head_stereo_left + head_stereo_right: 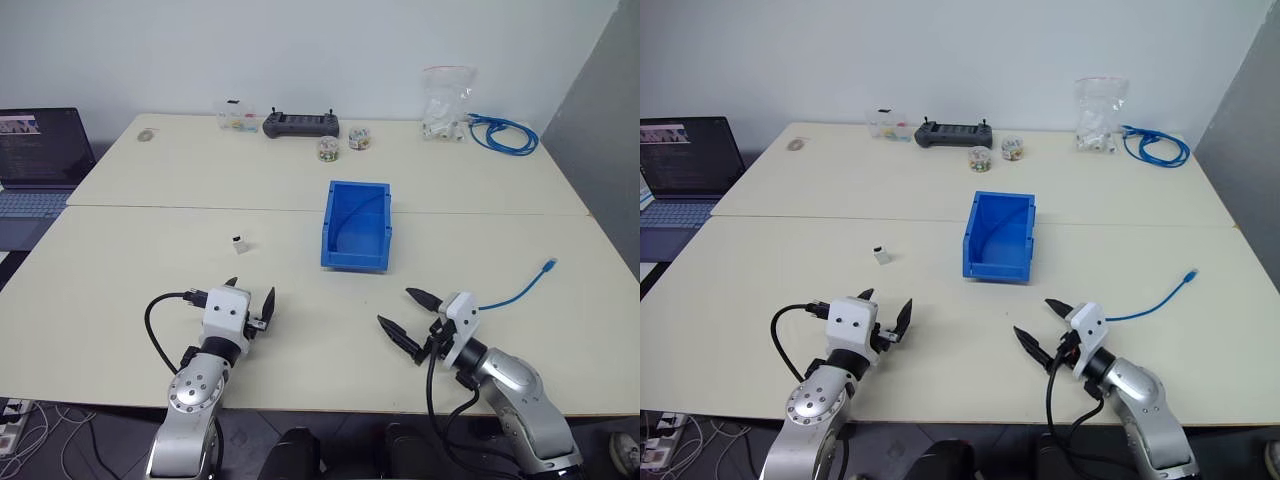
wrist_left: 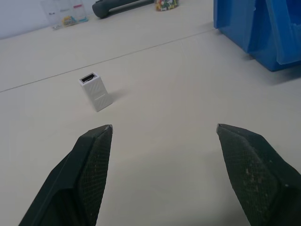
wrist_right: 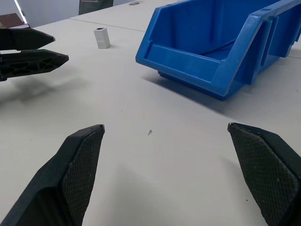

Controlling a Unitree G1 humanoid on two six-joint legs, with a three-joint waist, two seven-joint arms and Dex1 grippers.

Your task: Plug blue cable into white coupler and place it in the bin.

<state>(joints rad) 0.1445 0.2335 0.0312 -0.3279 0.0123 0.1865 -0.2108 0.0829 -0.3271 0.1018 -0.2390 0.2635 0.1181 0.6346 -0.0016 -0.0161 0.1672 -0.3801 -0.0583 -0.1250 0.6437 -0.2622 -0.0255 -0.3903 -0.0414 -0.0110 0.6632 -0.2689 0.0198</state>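
The blue bin (image 1: 357,226) sits open-topped near the middle of the cream table (image 1: 120,280), its low sloped front facing the near edge. A thin dark line curves along its inner left wall; I cannot tell what that is, and the rest of the floor looks bare. At the far right of the table a clear bag (image 1: 445,105) holds small white parts, with a coil of blue cable (image 1: 505,133) just beside it on the right. Two small round pots (image 1: 342,143) with mixed coloured bits stand near the far edge, next to a dark controller (image 1: 300,125) and a little clear box (image 1: 233,117).

The white coupler (image 1: 240,242) stands upright on the table, left of the bin and well apart from it, its dark socket facing up. It lies beyond the left gripper (image 1: 251,296), a little further out and slightly to the left of the gap between the two black fingers (image 2: 91,165). Those fingers are spread wide with nothing between them, and they do not touch the coupler.

The blue cable (image 1: 520,288) lies loose on the near right part of the table, its clear plug at the far end pointing away to the right. The right gripper (image 1: 408,314) hovers just left of the cable's near end, fingers (image 3: 77,174) fully apart and empty, aimed toward the bin's front rather than at the cable.

A laptop (image 1: 40,170) rests off the far left corner.
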